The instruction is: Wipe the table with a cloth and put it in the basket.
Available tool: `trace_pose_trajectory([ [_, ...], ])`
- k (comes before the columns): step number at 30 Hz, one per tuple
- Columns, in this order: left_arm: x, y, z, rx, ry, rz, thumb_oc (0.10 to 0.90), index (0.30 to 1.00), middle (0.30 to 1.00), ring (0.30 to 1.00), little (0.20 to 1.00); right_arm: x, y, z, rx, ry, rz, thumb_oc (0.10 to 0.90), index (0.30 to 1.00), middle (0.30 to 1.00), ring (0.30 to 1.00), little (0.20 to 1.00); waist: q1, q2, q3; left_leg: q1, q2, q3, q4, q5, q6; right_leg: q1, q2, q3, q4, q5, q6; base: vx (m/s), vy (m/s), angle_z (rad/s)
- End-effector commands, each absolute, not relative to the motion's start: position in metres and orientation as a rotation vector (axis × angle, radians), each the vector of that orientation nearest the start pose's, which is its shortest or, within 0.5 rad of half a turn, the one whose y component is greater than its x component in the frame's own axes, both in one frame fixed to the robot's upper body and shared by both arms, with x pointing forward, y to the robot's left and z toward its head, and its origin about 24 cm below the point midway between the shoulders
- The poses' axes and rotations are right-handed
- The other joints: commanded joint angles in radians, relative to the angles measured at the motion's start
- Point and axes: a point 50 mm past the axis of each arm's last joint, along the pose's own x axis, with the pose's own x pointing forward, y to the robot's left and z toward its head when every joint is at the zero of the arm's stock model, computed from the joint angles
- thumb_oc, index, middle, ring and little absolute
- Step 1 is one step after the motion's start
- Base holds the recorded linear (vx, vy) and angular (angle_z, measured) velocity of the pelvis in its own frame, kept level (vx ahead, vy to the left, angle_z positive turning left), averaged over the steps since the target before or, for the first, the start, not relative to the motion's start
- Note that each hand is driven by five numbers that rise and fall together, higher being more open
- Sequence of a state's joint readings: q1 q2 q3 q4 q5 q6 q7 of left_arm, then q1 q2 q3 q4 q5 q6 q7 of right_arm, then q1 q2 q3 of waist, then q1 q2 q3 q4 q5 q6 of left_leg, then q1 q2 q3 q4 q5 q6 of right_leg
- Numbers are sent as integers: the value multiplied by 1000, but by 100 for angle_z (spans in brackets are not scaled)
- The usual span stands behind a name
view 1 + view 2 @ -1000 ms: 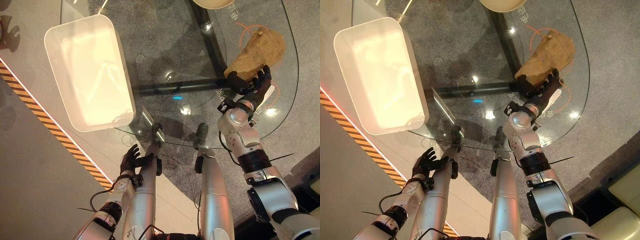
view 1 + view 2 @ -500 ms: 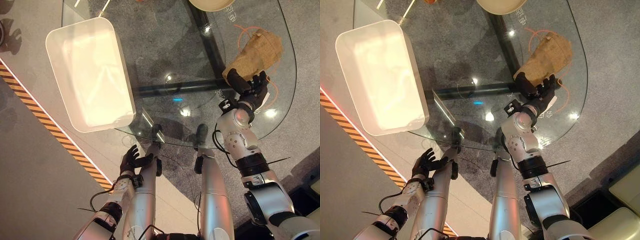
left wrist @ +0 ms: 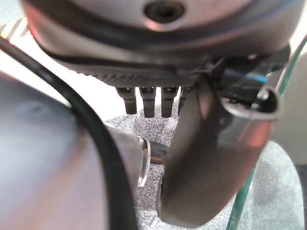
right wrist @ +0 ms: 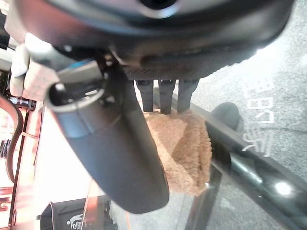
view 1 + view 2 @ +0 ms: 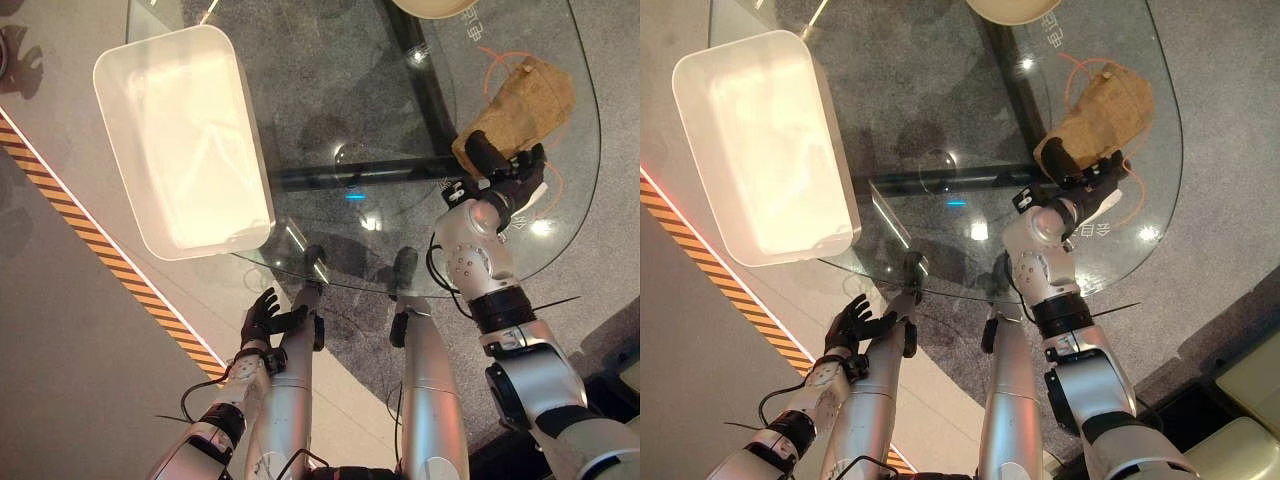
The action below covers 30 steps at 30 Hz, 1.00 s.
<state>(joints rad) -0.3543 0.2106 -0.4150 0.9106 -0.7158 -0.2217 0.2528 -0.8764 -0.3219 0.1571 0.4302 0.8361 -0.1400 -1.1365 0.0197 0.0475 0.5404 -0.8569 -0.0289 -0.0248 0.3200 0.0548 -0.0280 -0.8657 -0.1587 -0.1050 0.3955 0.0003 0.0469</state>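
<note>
Cloth [image 5: 520, 105] is a tan, fleecy rag bunched on the right side of the glass tabletop [image 5: 330, 110]; looks light, soft and floppy, so it should drape and drag, best pinched at the near bunched edge. Right hand [image 5: 505, 170] sits at that edge, fingers [image 4: 160, 96] straight over the fabric, not clamped. Left hand [image 5: 262, 318] hangs relaxed below the tabletop edge. White basket [image 5: 130, 75] is well apart on the left; a pale bowl [image 5: 1015, 8] sits at the far edge, off the direct path.
</note>
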Motion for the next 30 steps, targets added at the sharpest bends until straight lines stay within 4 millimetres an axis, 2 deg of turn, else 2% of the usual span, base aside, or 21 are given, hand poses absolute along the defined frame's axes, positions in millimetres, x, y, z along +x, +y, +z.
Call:
trace_pose_trajectory([
  [1,227,137,-99,-201,657,177,800,900,900,900,900,367,-190,236,629,-234,-840,800,900,900,900,900,37,41,-20,-29,-33,75,42,-18,74,-25,46,20,-74,117,-11,0,0,0],
  [8,229,137,-96,-198,644,166,800,900,900,900,900,372,-205,239,476,-173,-973,800,900,900,900,900,52,33,-20,-50,-39,54,46,-20,78,-38,46,11,-77,125,-5,3,3,2],
  [11,230,137,-95,-194,638,158,800,900,900,900,900,377,-213,237,458,-133,-1010,800,900,900,900,900,65,30,-20,-55,-42,43,37,-19,79,-39,44,3,-87,127,-3,9,11,7],
  [16,230,142,-95,-184,640,154,800,900,900,900,900,382,-212,239,506,-96,-963,800,900,900,900,900,76,27,-20,-61,-47,30,38,-18,80,-39,43,-4,-91,130,-1,3,3,3],
  [17,229,143,-96,-183,640,154,800,900,900,900,900,383,-212,239,517,-90,-949,707,820,820,820,807,78,26,-20,-61,-48,28,35,-18,81,-38,42,-5,-92,130,-1,6,7,6],
  [18,229,144,-96,-182,639,154,800,900,900,900,900,384,-210,239,526,-83,-936,536,674,674,674,636,80,26,-20,-61,-48,26,34,-18,81,-37,42,-6,-93,130,0,7,9,8],
  [19,228,145,-96,-180,637,153,800,900,900,900,900,384,-209,239,532,-78,-920,429,582,582,582,529,82,26,-20,-62,-48,25,34,-18,81,-38,40,-8,-93,130,1,3,15,8],
  [20,229,145,-96,-181,632,151,800,900,900,900,900,386,-206,237,538,-73,-895,278,453,453,453,378,85,27,-20,-64,-49,24,32,-17,81,-39,38,-10,-96,131,1,1,15,8],
  [22,229,145,-95,-181,630,151,800,900,900,900,900,386,-204,237,544,-70,-878,243,422,422,422,343,86,29,-20,-66,-50,23,33,-17,82,-41,37,-10,-96,131,1,2,21,7],
  [23,228,145,-96,-182,630,152,800,900,900,900,900,387,-201,236,550,-66,-861,100,300,300,300,200,88,30,-20,-67,-52,21,35,-18,83,-43,35,-9,-94,130,1,7,29,6],
  [30,227,146,-96,-187,628,155,800,900,900,900,900,387,-191,238,585,-82,-808,100,300,300,300,200,93,31,-20,-74,-53,18,39,-21,84,-48,33,-9,-89,129,4,1,4,0],
])
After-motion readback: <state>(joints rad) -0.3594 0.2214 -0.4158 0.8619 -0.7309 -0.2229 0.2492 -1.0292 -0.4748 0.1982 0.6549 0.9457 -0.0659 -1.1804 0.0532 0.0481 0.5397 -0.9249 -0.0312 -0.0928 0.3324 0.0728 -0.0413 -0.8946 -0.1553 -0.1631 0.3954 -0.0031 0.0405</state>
